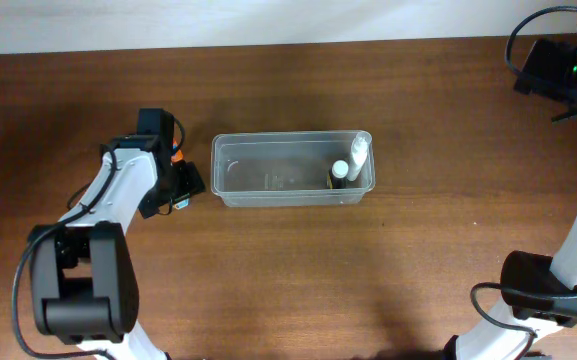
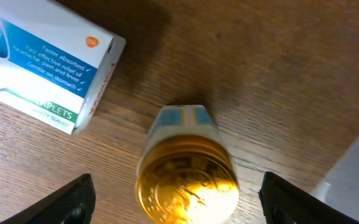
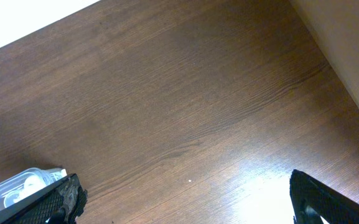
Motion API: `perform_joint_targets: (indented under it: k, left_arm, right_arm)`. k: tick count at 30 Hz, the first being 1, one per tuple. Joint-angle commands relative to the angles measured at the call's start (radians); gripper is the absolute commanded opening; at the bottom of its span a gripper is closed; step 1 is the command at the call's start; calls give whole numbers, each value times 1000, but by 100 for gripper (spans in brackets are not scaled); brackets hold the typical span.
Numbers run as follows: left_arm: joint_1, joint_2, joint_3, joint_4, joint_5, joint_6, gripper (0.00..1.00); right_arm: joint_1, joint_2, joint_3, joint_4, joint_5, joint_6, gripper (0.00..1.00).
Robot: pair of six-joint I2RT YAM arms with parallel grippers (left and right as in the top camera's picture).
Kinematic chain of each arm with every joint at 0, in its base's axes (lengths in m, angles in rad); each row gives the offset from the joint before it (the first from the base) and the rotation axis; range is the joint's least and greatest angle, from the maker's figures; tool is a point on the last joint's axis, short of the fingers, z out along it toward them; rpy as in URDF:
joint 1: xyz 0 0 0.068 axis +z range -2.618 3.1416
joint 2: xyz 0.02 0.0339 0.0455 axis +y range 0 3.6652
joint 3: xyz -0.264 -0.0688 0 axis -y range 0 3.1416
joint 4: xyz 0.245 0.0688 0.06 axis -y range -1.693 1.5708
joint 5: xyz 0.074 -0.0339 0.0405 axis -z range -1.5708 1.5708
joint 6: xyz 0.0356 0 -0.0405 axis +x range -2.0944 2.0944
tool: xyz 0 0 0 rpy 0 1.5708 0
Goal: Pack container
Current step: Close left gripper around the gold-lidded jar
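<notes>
The container (image 1: 288, 138) lies lengthwise at the middle of the worktop (image 1: 418, 260); in its right end are a white tube (image 1: 357, 153) and a small white-capped bottle (image 1: 339, 171); the left gripper (image 1: 180, 187) hangs just beside its left end, jaws wide, a gold-lidded jar (image 2: 187, 180) between the fingers (image 2: 73, 199) with a gap on either side; a white and blue box (image 2: 45, 68) lies near the jar; the right gripper (image 3: 185, 202) is wide and holds nothing, well apart at the far right corner.
</notes>
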Motion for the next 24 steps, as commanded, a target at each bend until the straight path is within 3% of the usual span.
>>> perform_joint_targets:
  k: [1,8,14,24]
  left_arm:
    - [0,18,17,-3,-48,-16,84]
    - [0,19,17,6,-70,-16,78]
    - [0,19,17,14,-70,-16,58]
    - [0,19,17,14,-70,-8,39]
  right_arm:
    - [-4,-17,16,-6,12,-6,98]
    - [-4,-17,16,-6,12,-6,98]
    - [-4,-17,16,-6,12,-6,98]
    - [-4,-17,16,-6,12,-6,98]
